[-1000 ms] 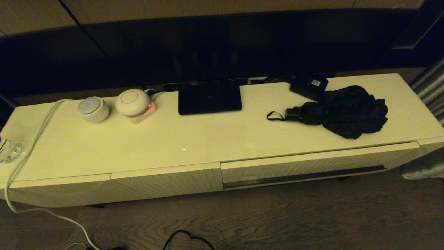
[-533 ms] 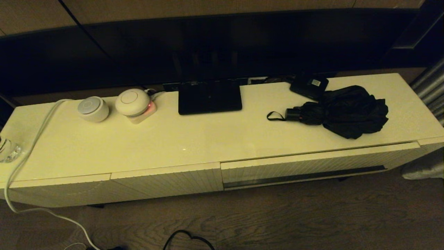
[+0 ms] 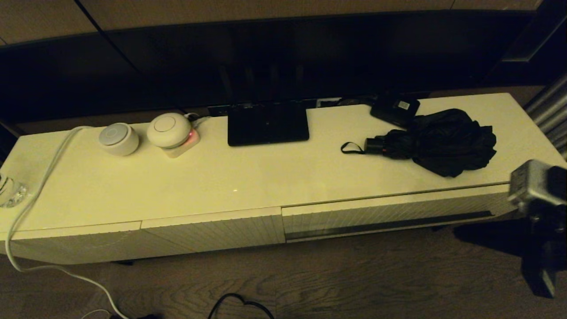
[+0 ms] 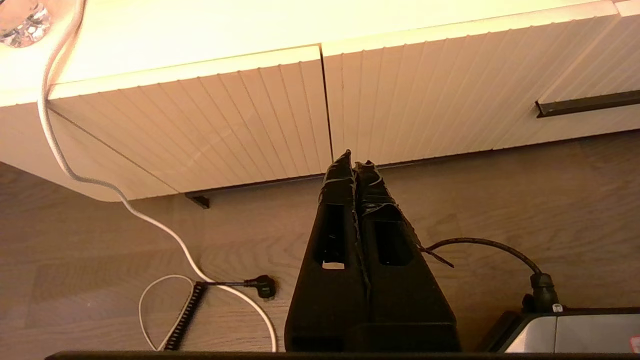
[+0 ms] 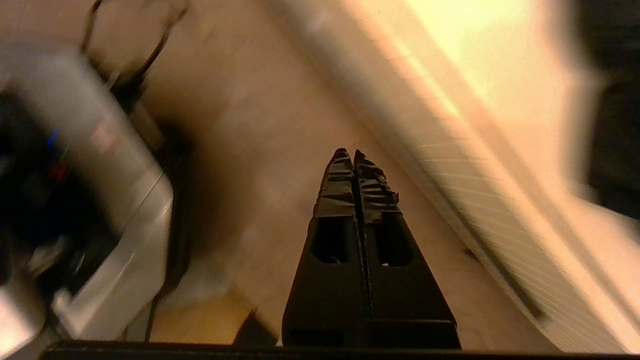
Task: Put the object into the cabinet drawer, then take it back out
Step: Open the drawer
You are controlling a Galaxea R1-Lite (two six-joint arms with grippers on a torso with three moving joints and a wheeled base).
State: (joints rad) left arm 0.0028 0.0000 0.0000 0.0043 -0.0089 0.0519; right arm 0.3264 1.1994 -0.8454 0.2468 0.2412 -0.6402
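The black folding umbrella (image 3: 436,141) lies on the cabinet top at the right, its handle and wrist loop (image 3: 352,148) pointing left; nothing touches it. Below it the long ribbed cabinet drawer (image 3: 390,213) is closed, with its dark strip (image 3: 385,225) along the lower edge. My right arm (image 3: 537,188) hangs at the right edge of the head view, in front of the drawer's right end, over the floor. Its gripper (image 5: 348,155) is shut and empty. My left gripper (image 4: 354,162) is shut and empty, low over the floor before the shorter panels; the drawer's strip (image 4: 587,104) shows off to one side.
On the cabinet top stand a flat black stand base (image 3: 267,124), a small black box with a white label (image 3: 395,108), two round white devices (image 3: 118,138) (image 3: 169,129) and a glass piece (image 3: 11,191). A white cable (image 3: 40,186) hangs off the left end. Cables lie on the floor (image 3: 241,305).
My right arm has come into the head view at the right edge, in front of the drawer's right end. The umbrella and drawer have not moved.
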